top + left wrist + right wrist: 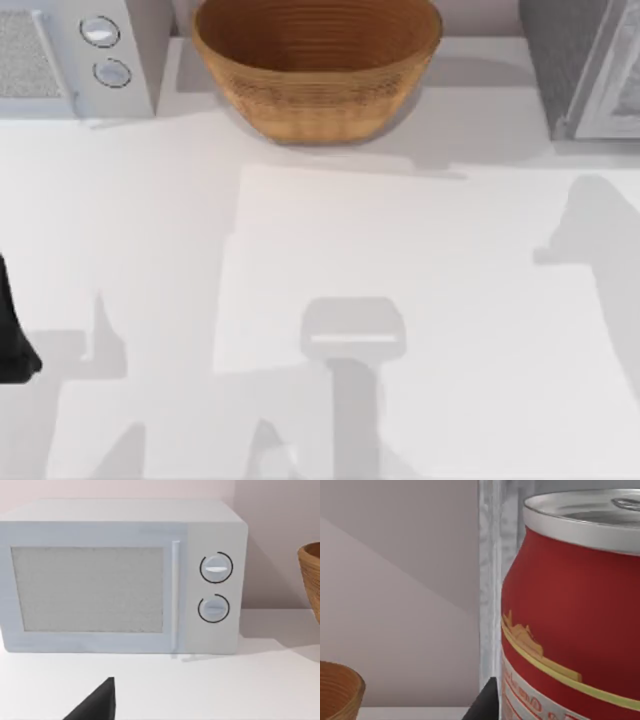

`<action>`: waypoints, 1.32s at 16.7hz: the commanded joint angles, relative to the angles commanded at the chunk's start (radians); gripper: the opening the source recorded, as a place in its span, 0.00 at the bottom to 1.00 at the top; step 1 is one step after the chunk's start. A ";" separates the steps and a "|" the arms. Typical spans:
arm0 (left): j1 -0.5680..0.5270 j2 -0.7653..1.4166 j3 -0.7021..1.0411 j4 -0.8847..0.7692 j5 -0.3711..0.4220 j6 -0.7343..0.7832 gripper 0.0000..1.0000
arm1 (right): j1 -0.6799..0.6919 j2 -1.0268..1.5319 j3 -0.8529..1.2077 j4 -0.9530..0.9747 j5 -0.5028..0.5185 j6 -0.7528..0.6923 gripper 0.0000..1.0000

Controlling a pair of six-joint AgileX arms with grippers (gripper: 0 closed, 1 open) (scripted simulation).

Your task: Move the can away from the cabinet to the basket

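The can [570,615], red with a silver top, stands upright and very close in the right wrist view. A dark part of my right gripper [485,702] sits right beside its side. Behind the can rises the pale frame edge of the cabinet [492,580]. In the top view the cabinet [580,60] is at the back right corner. The woven tan basket [316,60] stands at the back middle of the table, and its rim [337,690] also appears past the can. My left gripper [12,330] is parked at the table's left edge.
A light grey appliance with two round knobs [75,50] stands at the back left, and the left wrist view faces it [120,580]. The middle of the white table is bare. An arm's shadow falls on the table's right side.
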 joint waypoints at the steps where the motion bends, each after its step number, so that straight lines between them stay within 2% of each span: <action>1: 0.000 0.000 0.000 0.000 0.000 0.000 1.00 | 0.030 0.109 0.088 0.019 0.032 0.000 0.00; 9: 0.000 0.000 0.000 0.000 0.000 0.000 1.00 | 0.273 1.026 0.818 0.170 0.289 0.003 0.00; 13: 0.000 0.000 0.000 0.000 0.000 0.000 1.00 | 0.372 1.403 1.115 0.233 0.391 0.006 0.00; 17: 0.000 0.000 0.000 0.000 0.000 0.000 1.00 | 0.438 1.642 1.306 0.277 0.458 0.010 0.00; 22: 0.000 0.000 0.000 0.000 0.000 0.000 1.00 | 0.459 1.711 1.363 0.291 0.478 0.011 0.00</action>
